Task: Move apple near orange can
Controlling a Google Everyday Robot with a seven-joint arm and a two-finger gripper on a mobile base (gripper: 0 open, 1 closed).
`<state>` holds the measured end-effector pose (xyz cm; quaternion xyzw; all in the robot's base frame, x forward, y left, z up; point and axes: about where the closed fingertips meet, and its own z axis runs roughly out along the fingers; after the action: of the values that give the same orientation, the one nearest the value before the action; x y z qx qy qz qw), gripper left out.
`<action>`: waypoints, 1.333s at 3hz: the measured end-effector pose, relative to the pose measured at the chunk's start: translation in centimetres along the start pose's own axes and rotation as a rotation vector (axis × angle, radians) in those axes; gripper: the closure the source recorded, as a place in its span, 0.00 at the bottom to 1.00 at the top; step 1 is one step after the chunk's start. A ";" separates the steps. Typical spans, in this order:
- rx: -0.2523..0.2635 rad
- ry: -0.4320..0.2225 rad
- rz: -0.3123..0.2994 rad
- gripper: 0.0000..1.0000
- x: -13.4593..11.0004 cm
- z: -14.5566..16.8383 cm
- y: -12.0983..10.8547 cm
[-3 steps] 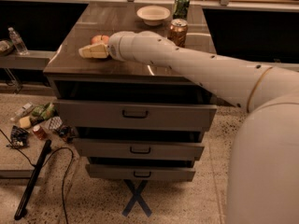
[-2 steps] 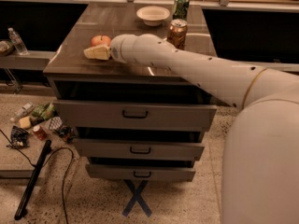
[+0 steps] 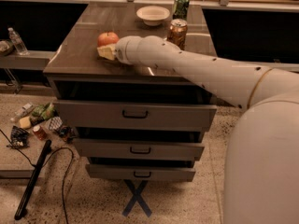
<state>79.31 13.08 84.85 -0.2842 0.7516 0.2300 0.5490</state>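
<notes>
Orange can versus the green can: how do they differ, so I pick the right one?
Colour: the orange can is orange-brown, the green can dark green. Place: the orange can stands nearer the front, the green can behind it, beside the bowl. Both stand upright on the cabinet top. The tool is right beside the apple, apart from both cans.

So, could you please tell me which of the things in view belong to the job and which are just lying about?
For the job:
- apple
- orange can
- pincer, just in front of the apple

Lying about:
- green can
- white bowl
- water bottle
- floor clutter
</notes>
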 end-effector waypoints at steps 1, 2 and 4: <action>0.068 0.000 0.002 0.93 0.0 -2.4 -1.4; 0.236 -0.068 0.084 1.00 -1.8 -8.9 -4.7; 0.419 -0.022 0.200 1.00 4.6 -15.8 -9.0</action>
<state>73.38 -4.64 84.80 -0.0857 0.8014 0.1253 0.5785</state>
